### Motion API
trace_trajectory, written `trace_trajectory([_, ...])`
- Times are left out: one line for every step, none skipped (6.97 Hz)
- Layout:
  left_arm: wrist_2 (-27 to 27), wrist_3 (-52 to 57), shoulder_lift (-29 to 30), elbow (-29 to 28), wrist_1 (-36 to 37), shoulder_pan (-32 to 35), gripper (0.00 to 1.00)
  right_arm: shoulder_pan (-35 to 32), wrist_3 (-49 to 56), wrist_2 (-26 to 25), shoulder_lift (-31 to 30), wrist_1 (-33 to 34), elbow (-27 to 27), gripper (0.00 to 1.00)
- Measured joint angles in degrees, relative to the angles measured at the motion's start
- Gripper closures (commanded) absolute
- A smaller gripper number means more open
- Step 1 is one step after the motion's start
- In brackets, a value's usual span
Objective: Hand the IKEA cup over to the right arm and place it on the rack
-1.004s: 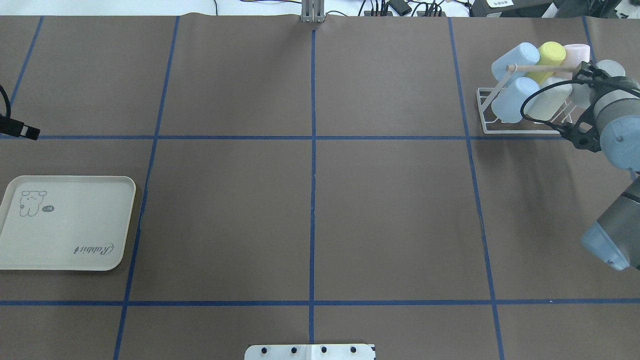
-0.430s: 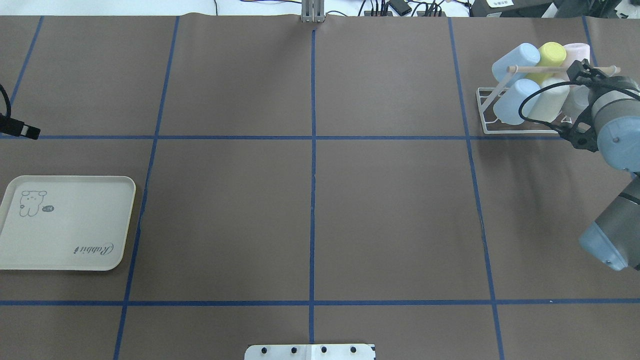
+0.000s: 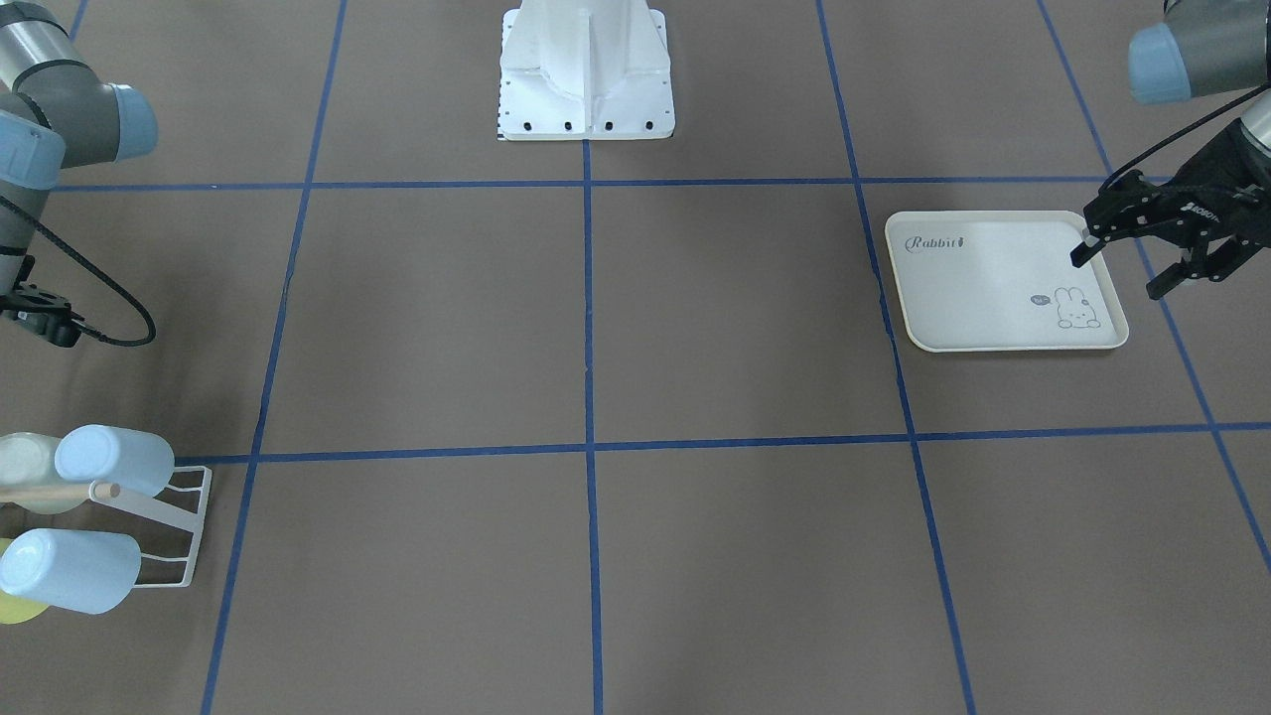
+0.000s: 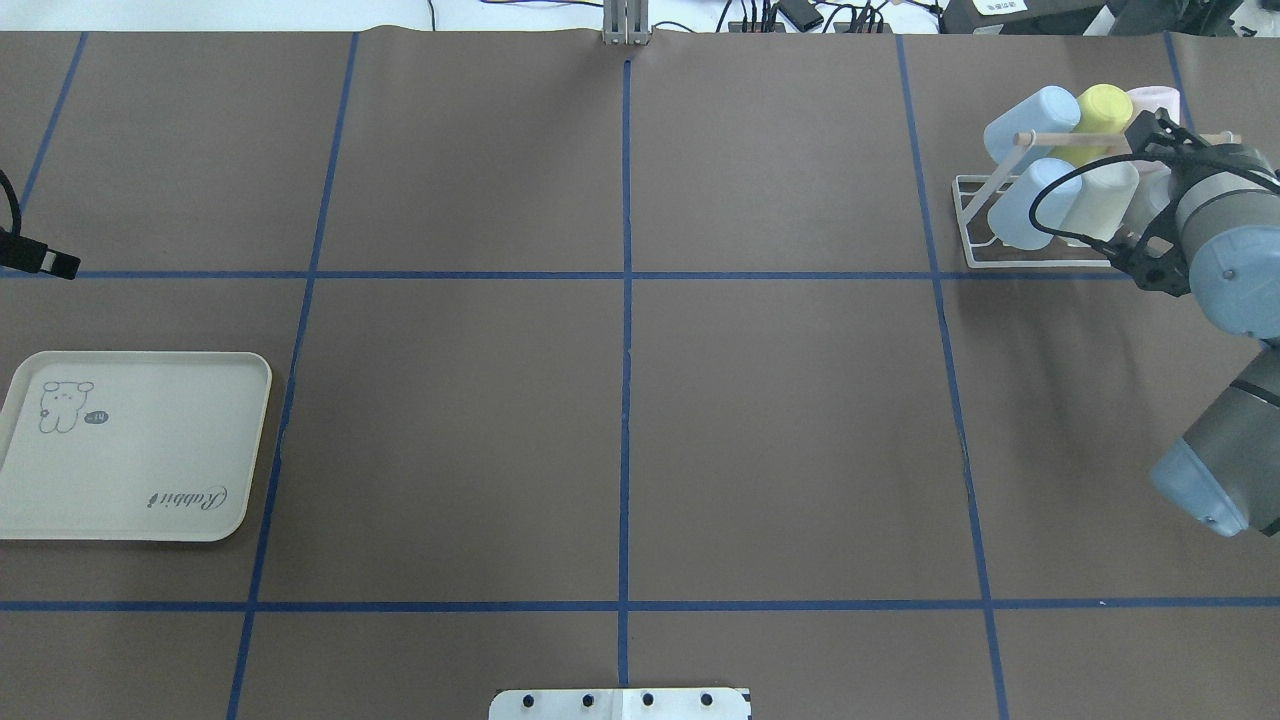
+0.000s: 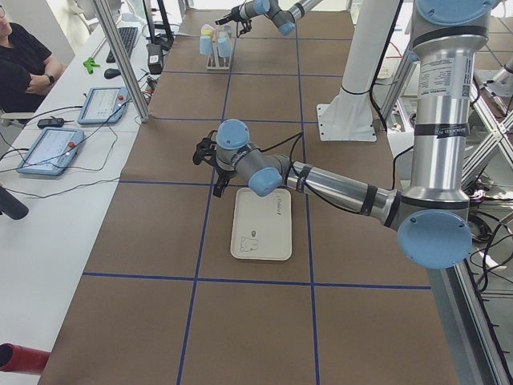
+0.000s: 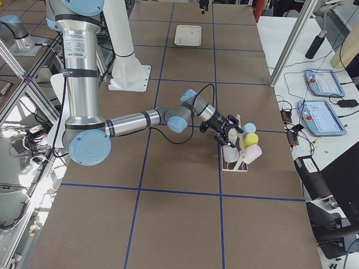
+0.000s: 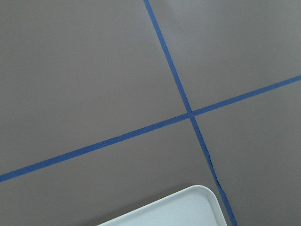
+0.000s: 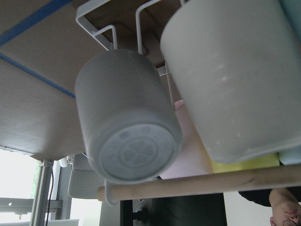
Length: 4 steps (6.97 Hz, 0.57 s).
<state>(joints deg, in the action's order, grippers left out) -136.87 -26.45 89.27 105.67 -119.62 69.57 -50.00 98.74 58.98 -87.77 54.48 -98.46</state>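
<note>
From across the tabletop, the left pincer hangs over the edge of the cream rabbit-printed plastic tray, fingers spread wide, gripping nothing. At the far side, the low white wire rack carries two pale blue plastic cups. Up to the overhead: a yellow plastic cup, a pink plastic cup and a cream plastic cup ride the rack too, and the pale grey plastic cup sits at the rack's end, half hidden beneath the right arm's wrist. From the left end, the left pincer hovers just beside the tray, well apart from the rack. From the right end, the right pincer is close in at the rack, just above the cups; parted or clenched, I cannot tell. Left wrist camera: blue tape lines crossing, one tray corner below. Right wrist camera: the grey cup looms close, tilted on the rack, base toward the lens, just beside the cream cup, the pale wooden dowel running beneath both.
</note>
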Motion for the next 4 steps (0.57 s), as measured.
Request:
trace_trajectory([-0.04, 0.0, -0.06, 0.11, 0.0, 0.02, 0.0, -0.6, -2.79, 0.43, 0.82, 0.18, -1.01, 0.01])
trace_trajectory([-0.04, 0.02, -0.11, 0.24, -0.02, 0.06, 0.0, -2.05, -8.87, 2.28, 1.24, 0.32, -1.55, 0.01])
trace_trajectory([-0.01, 0.06, -0.13, 0.35, -0.06, 0.09, 0.0, -4.47, -17.51, 6.44, 1.34, 0.51, -1.67, 0.01])
trace_trajectory([0.01, 0.08, -0.15, 0.38, -0.08, 0.11, 0.0, -7.24, -28.52, 11.85, 1.19, 1.22, -1.57, 0.01])
